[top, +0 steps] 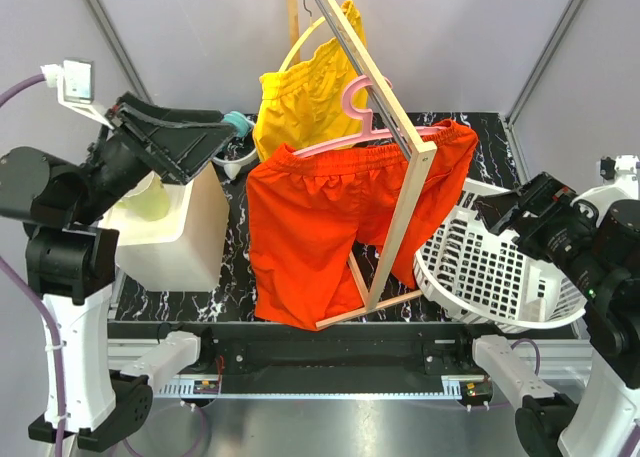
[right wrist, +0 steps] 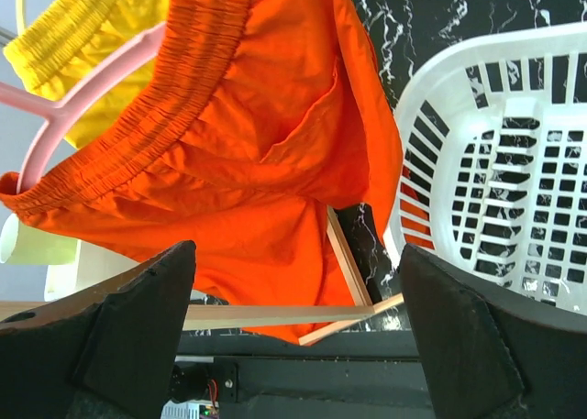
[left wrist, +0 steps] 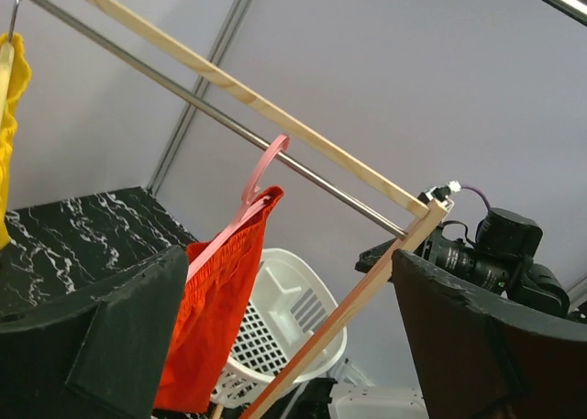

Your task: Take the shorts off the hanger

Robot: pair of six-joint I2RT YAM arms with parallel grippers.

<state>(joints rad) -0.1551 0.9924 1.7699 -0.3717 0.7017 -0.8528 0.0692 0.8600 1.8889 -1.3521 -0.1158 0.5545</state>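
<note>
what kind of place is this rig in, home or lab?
Most likely a lab robot cell staged as a laundry corner, not a home: plain grey wall panels, a wooden rack holding orange shorts on a pink hanger, and a white laundry basket beside it.

A wooden rack (top: pixel 405 217) stands on a black marbled table (top: pixel 235 227), its top bar running from the back wall toward the front, with a metal rail (left wrist: pixel 183 94) just under that bar. Yellow shorts (top: pixel 300 102) hang at the far end on a pale yellow hanger (top: pixel 293 45). A white laundry basket (top: pixel 490 277) with slotted walls sits tilted on the right, just beside the rack's foot. A cream bin (top: pixel 190 247) stands on the left, with a small teal object (top: pixel 238 124) behind it.
</note>
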